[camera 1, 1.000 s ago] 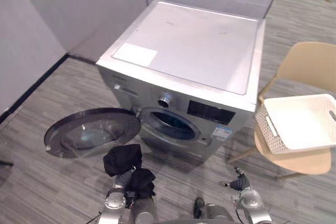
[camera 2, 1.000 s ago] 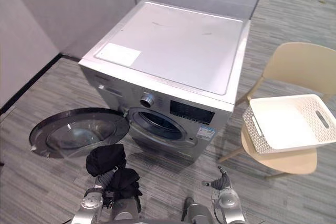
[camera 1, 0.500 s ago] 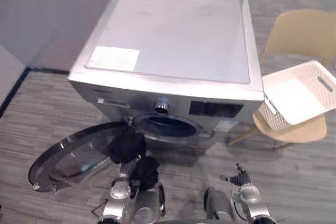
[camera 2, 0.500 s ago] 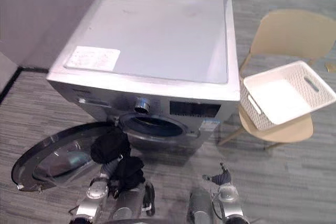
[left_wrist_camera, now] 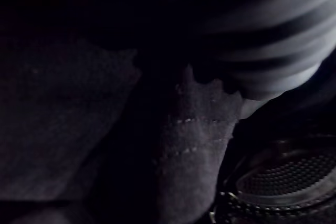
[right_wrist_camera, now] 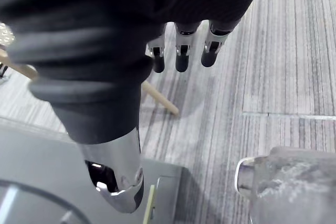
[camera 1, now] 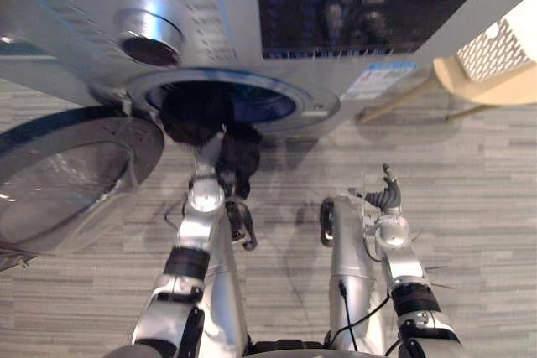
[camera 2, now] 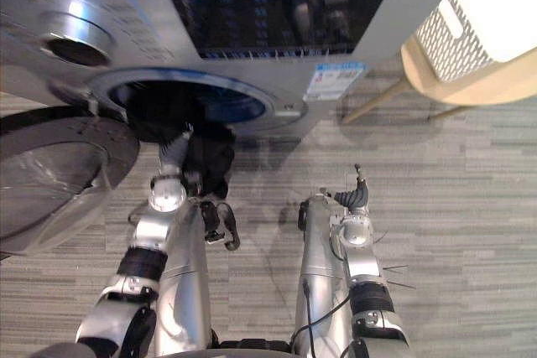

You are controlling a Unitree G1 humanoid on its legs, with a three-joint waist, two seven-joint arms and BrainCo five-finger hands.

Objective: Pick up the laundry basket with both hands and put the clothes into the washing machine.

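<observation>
A bundle of black clothes (camera 1: 195, 115) sits in the round mouth of the silver washing machine (camera 1: 277, 106), with a fold hanging down beside my left wrist. My left hand (camera 1: 210, 155) reaches into that bundle and is buried in the cloth. In the left wrist view the dark cloth (left_wrist_camera: 79, 129) lies close in front, with the drum's perforated metal (left_wrist_camera: 289, 179) behind it. My right hand (camera 1: 384, 197) hangs over the floor right of the door opening, open and holding nothing. The white laundry basket (camera 2: 470, 14) rests on a tan chair (camera 2: 495, 81) at the upper right.
The washer's round glass door (camera 1: 67, 182) stands swung open to the left, low over the floor. The control panel (camera 1: 361, 18) and a dial (camera 1: 151, 35) are above the opening. Grey plank floor (camera 1: 470, 182) stretches to the right, below the chair.
The camera has dropped low and close to the washer front. My left hand has carried the black clothes from in front of the door into the drum's mouth. The right hand stays low.
</observation>
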